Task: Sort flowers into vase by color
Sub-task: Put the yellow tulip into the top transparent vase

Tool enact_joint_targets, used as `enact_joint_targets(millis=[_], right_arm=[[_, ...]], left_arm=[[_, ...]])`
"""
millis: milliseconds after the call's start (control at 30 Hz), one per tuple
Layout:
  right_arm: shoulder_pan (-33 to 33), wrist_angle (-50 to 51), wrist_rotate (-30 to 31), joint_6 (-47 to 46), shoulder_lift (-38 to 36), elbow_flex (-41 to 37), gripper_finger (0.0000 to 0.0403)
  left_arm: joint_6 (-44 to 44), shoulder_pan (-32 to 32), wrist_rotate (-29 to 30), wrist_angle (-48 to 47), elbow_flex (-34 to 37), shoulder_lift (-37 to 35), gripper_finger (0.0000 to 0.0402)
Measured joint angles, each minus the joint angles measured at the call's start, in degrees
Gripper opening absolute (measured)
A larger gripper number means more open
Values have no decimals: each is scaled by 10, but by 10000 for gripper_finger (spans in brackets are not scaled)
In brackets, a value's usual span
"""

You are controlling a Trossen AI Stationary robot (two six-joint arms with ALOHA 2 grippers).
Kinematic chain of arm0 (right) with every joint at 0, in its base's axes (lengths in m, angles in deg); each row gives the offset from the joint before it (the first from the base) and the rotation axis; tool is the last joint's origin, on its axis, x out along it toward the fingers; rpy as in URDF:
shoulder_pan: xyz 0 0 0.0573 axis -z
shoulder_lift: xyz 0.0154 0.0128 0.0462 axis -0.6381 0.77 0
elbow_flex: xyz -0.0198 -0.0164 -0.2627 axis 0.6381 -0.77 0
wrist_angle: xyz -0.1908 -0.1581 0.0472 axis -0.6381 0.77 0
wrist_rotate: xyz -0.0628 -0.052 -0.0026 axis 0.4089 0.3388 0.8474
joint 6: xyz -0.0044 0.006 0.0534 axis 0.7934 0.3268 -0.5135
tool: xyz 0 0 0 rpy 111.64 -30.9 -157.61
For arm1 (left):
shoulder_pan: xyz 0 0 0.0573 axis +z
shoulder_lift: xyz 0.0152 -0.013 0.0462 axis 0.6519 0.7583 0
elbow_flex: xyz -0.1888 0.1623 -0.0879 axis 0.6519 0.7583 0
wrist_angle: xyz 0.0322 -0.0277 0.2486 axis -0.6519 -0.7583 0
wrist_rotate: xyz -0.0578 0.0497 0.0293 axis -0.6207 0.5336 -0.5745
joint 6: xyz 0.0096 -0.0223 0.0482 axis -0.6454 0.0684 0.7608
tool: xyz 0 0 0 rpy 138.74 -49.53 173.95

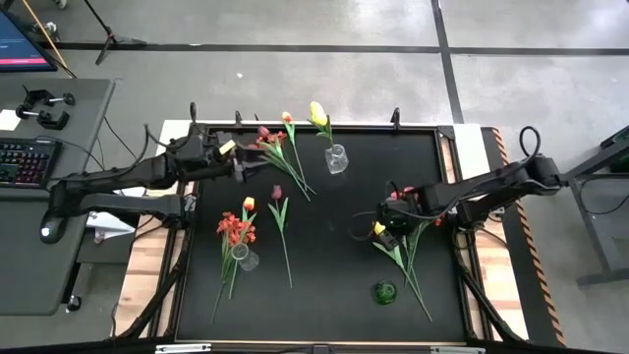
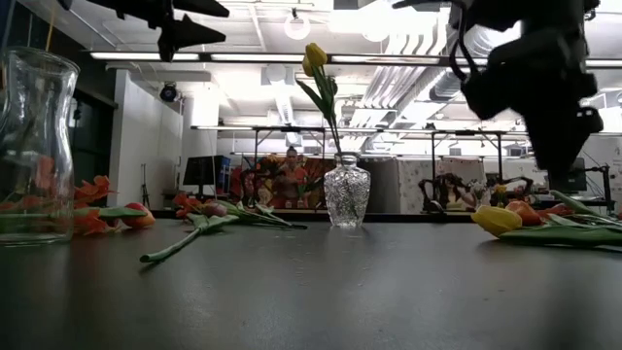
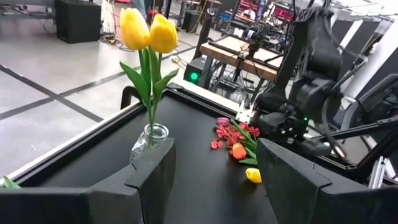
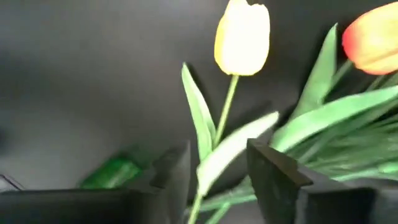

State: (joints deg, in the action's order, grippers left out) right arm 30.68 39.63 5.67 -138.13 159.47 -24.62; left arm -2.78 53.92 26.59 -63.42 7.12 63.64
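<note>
Right gripper (image 4: 217,171) spread astride a yellow tulip's thin green stem (image 4: 227,106).
Left gripper (image 3: 214,177) spread near the black mat's far edge (image 1: 413,128).

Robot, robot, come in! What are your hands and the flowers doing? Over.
Right end effector open around yellow tulip stem on the mat. Left end effector open, near clear vase with two yellow tulips. Nothing blocking.

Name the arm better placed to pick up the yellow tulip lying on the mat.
Right. The right gripper is directly over the loose yellow tulip, jaws open astride its stem. The left gripper is across the mat by the far-side flowers.
</note>
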Motion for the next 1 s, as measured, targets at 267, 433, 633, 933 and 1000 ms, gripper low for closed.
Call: enact_joint_targets(millis=[267,433,633,933,1000], right_arm=[[-1,-94,11,-58,20,-53,149],[-1,-107,18,-46,64,-53,122],[-1,-104,17,-38,109,-52,99],[-1,-72,22,19,97,-18,9],[1,-39,23,45,71,15,8]], left_arm=[[0,0,13,0,0,-8,211],[-6,0,18,1,0,-7,211],[-31,0,18,1,0,-7,211],[-36,0,18,2,0,-7,211],[-35,0,18,2,0,-7,211]])
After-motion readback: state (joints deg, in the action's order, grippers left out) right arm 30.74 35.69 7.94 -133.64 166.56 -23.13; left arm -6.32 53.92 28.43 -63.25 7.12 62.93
